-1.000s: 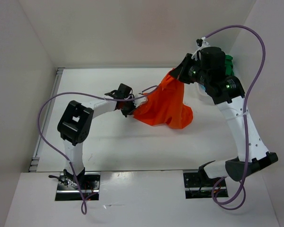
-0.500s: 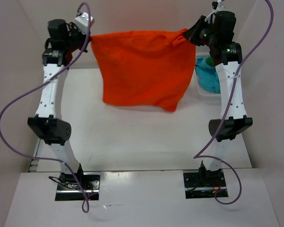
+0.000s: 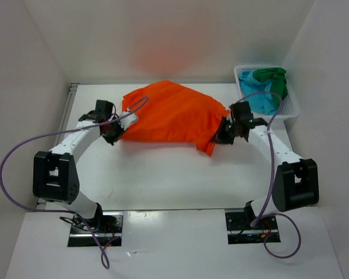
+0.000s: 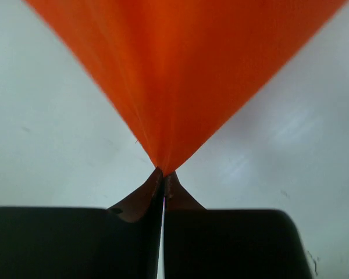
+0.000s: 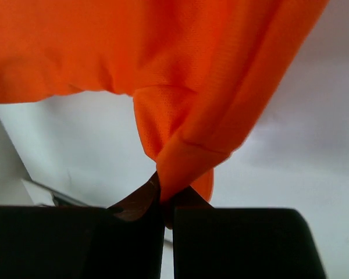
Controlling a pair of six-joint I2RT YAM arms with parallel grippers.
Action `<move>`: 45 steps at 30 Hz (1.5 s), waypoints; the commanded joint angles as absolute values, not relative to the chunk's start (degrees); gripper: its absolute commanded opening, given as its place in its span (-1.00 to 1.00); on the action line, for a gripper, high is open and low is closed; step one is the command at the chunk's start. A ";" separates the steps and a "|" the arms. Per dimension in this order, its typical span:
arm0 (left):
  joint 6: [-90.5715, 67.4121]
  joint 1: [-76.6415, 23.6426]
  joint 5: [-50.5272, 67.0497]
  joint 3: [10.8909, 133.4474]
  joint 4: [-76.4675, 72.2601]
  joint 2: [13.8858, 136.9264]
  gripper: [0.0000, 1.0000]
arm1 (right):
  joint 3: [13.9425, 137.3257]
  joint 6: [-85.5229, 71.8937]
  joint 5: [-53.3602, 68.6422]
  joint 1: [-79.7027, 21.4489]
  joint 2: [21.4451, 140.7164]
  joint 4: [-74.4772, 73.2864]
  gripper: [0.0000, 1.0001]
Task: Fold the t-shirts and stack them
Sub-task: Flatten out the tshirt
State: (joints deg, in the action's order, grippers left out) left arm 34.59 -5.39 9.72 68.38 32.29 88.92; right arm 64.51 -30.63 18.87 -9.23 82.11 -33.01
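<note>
The bright orange t-shirt (image 3: 171, 115) is spread out above the back middle of the table, held at both near corners. My left gripper (image 3: 117, 131) is shut on its left corner (image 4: 163, 165), low over the table. My right gripper (image 3: 220, 135) is shut on its right corner, a folded hem (image 5: 183, 160). A flap of orange cloth hangs down by the right gripper. The dark green t-shirt (image 3: 273, 78) and the light turquoise blue t-shirt (image 3: 262, 97) lie bunched in the white basket (image 3: 292, 107) at the back right.
White walls close in the table on the left, back and right. A metal rail (image 3: 68, 110) runs along the table's left edge. Purple cables loop from both arms.
Both arms have come down from holding the orange t-shirt high and stretched in the air. The shirt is now held above the table, with both grippers low and still shut on its corners.
</note>
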 commanded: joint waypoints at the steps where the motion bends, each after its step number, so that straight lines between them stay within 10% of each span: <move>1: 39.20 -5.36 3.18 61.99 33.57 84.73 -1.00 | 53.84 -38.12 22.58 -12.74 79.37 -27.43 -0.85; 13: 37.44 -5.36 -1.58 61.39 32.88 89.55 -1.00 | 55.68 -38.42 22.06 -13.89 87.24 -25.40 -1.00; 21: 29.09 -0.09 -5.27 116.48 31.48 100.73 -1.00 | 131.69 -29.62 12.88 -8.17 109.51 -38.22 -1.00; 26: 31.38 -3.24 -2.82 114.97 29.26 95.90 -1.00 | 158.09 -24.88 6.34 -9.93 116.88 -50.87 -1.00; 34: 36.55 -4.48 -4.92 90.91 27.60 86.59 -1.00 | 133.64 -23.20 -2.79 -19.40 105.14 -50.82 -1.00; 45: 45.26 -6.15 -7.91 58.92 29.87 76.03 -1.00 | 56.74 -43.41 11.59 -21.53 77.52 -26.82 -1.00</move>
State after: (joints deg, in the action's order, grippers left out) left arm 42.02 -5.28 -7.18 62.89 29.93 80.05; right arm 62.61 -36.60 5.76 -21.12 85.30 -35.51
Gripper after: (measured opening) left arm 0.005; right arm 0.005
